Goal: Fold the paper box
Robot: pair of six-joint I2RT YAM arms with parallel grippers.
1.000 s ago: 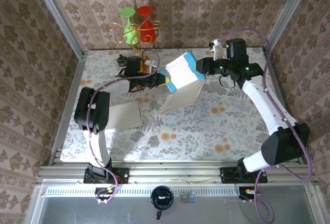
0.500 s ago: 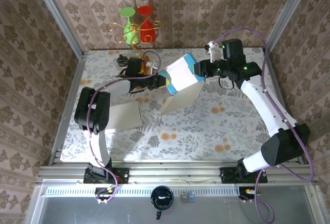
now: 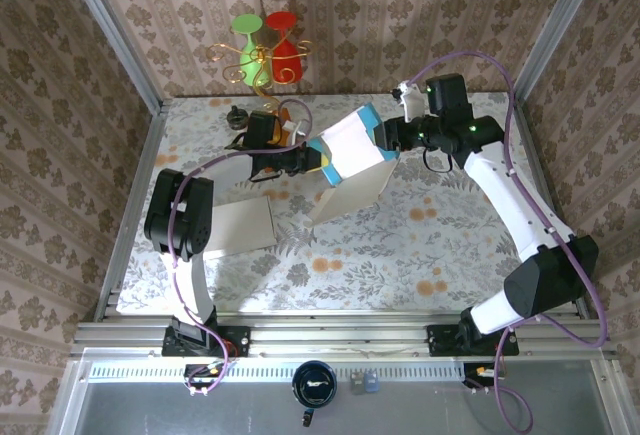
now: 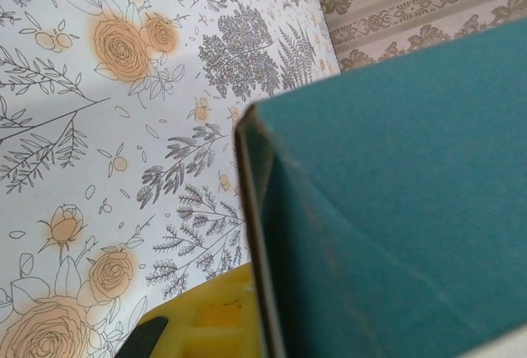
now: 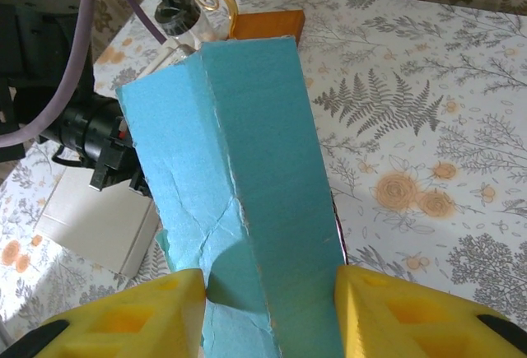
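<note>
Hanging above the floral table (image 3: 420, 255), the one paper box (image 3: 348, 143) is between the two grippers: the left gripper (image 3: 313, 158) is clamped on its left end, the right gripper's (image 3: 385, 137) two yellow pads (image 5: 123, 318) straddle its teal corner (pressing or not, unclear), and one flat white sheet (image 3: 242, 225) lies nearby.

We see the paper box (image 3: 345, 145) raised between our grippers; the left gripper (image 3: 306, 158) meets its left edge; the right gripper (image 3: 386, 136) straddles its right end; a flat sheet (image 3: 240, 225) lies on the table (image 3: 420, 255), nearer us than the left gripper.
</note>
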